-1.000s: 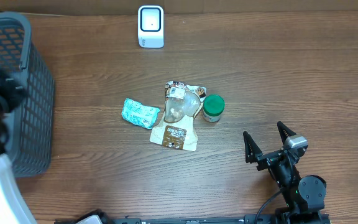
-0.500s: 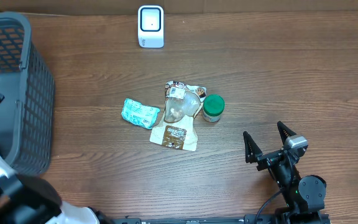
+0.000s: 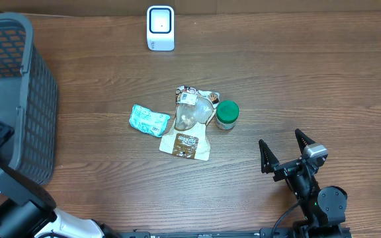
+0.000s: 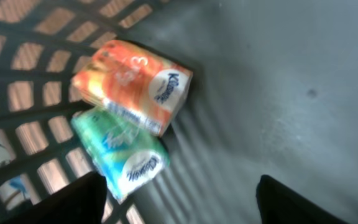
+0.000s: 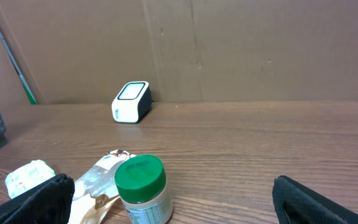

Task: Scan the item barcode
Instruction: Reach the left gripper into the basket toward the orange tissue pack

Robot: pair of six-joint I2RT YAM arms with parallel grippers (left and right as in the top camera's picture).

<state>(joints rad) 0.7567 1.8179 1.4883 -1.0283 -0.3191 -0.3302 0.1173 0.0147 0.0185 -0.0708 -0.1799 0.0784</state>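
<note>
The upright green-lidded jar [image 3: 227,114] is seen mid counter [image 3: 309,79], ahead and left of the right end effector [image 3: 280,137], which is spread apart and empty. The left end effector [image 4: 179,202], also apart, is farther off, over the basket [image 3: 20,26].

a: right arm [image 3: 329,201], black throughout; round joint housing; black cable [image 3: 284,217] curving off base. b: right gripper [image 3: 280,142], two black tapered fingers [image 3: 265,160] with pointed tips; silver-grey block [image 3: 315,151] behind them. c: left arm [image 3: 15,210], white shell beside rounded black segment. d: left gripper [image 4: 180,186], dark blunt finger ends, blurred in wrist view.
</note>
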